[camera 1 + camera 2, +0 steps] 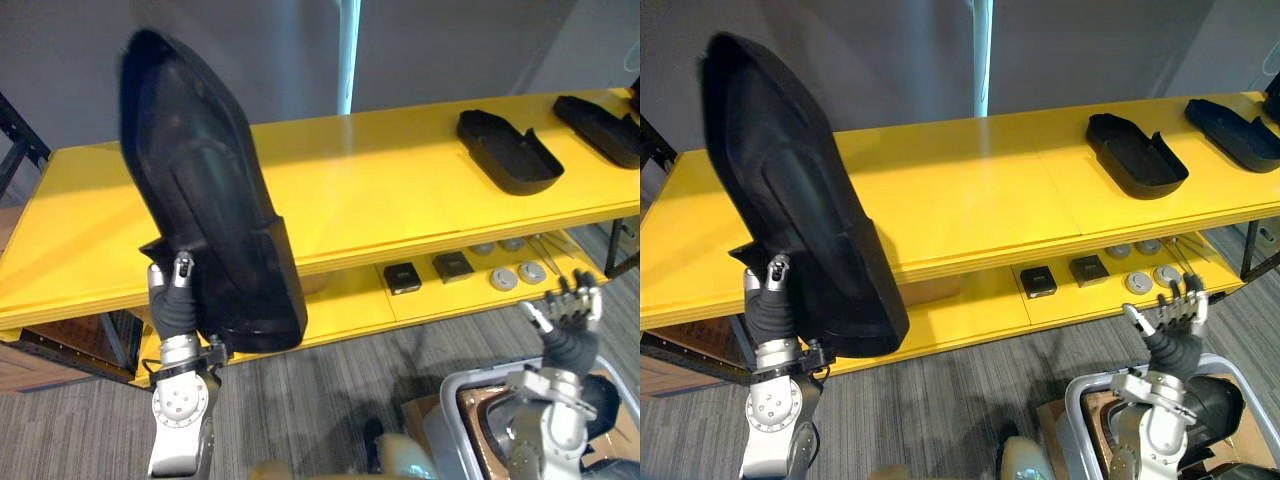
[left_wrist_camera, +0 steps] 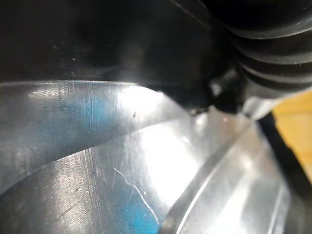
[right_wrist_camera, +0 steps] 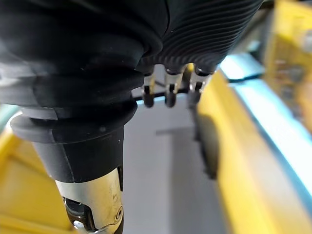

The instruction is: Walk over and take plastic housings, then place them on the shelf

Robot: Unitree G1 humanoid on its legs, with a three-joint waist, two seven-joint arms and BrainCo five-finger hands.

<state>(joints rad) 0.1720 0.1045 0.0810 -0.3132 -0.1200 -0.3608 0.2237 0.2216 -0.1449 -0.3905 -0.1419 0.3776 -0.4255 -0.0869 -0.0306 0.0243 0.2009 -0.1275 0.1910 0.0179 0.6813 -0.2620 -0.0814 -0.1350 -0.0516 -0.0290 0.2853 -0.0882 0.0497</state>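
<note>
A large black plastic housing (image 1: 205, 190) stands nearly upright in front of the yellow shelf's top board (image 1: 380, 190), its hollow side facing me. My left hand (image 1: 176, 300) grips its lower left edge from below, with the thumb on the front; the glossy housing wall (image 2: 97, 161) lies right against the wrist. My right hand (image 1: 570, 312) hangs low on the right before the lower shelf, fingers (image 3: 168, 92) straight and holding nothing. Two more black housings (image 1: 505, 150) (image 1: 600, 128) lie flat on the top board at the right.
The lower shelf board (image 1: 350, 300) carries two small black blocks (image 1: 402, 277) and several grey discs (image 1: 505, 278). A pale bin's rim (image 1: 452, 392) sits at the bottom right. A dark rack frame (image 1: 20, 140) stands at the far left.
</note>
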